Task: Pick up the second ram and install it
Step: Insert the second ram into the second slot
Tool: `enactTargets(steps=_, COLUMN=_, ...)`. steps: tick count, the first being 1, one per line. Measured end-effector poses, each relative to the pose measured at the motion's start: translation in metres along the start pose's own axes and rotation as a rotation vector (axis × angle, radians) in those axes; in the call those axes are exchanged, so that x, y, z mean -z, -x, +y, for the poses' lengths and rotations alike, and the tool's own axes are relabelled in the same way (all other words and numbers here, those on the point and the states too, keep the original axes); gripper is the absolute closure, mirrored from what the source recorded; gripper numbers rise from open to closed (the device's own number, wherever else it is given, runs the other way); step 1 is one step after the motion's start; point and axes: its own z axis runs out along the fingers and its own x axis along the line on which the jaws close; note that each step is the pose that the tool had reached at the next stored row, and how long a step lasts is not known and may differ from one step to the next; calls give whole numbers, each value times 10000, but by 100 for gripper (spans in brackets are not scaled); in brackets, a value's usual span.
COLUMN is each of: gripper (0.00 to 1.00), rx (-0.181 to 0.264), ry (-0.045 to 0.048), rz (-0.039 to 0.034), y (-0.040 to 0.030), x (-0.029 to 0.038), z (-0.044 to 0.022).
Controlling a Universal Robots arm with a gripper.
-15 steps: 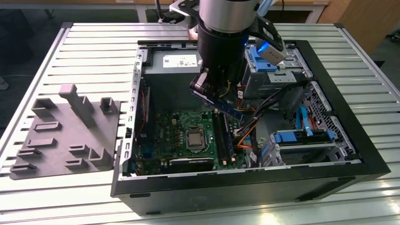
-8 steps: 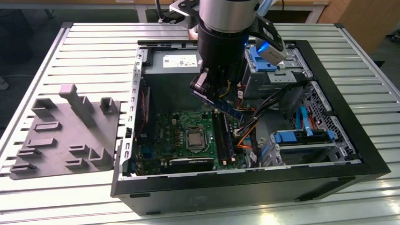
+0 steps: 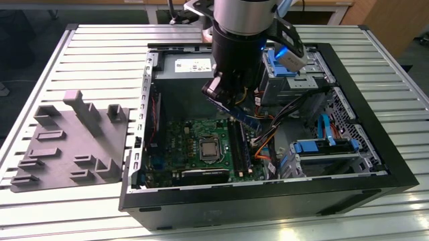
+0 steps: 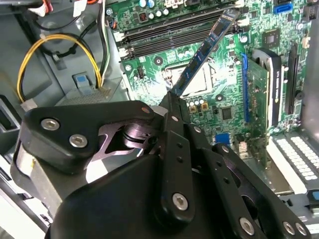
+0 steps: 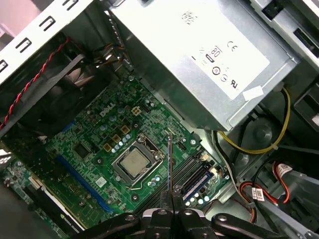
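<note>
The gripper (image 3: 232,106) is seen clamped narrow on the second ram (image 3: 246,120), which is pinched at one end between the black metal fingers (image 4: 172,107). The second ram is a thin, flat, long board, dark blue-green with a glossy face, and it is viewed edge-on as a fine line in the first wrist view (image 5: 169,159).

The board is held tilted inside the open computer case (image 3: 268,201), above the green motherboard (image 3: 194,135). Its free end is pointed toward the long black memory slots (image 4: 164,35). Whether that end touches a slot cannot be told.

The gripper links (image 4: 174,164) are matte black and bolted with bright round screws. A square metal CPU socket (image 5: 133,164) with a dull silver lid is set mid-board. A grey sheet-metal power supply (image 5: 199,59) carries a white label with small printed marks, which are not read out. Yellow cables (image 4: 30,55) are looped beside it, and a twisted red-and-black wire (image 5: 30,79) is run by the fan.

Blue plastic drive latches (image 3: 322,145) are seen at the exterior view's right. The black case is placed on a ribbed aluminium table (image 3: 87,45). A grey moulded fixture tray (image 3: 67,145) with blocky uprights is laid at the exterior view's left.
</note>
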Motion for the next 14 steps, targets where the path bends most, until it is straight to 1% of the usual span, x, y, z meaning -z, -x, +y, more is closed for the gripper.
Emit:
enactTargets(steps=9, gripper=88, rx=-879, ry=-21, rz=-26, y=-5, x=-3, z=-5)
enactTargets(steps=14, gripper=88, rx=-1245, ry=-30, rz=-37, y=-7, x=-4, z=-7)
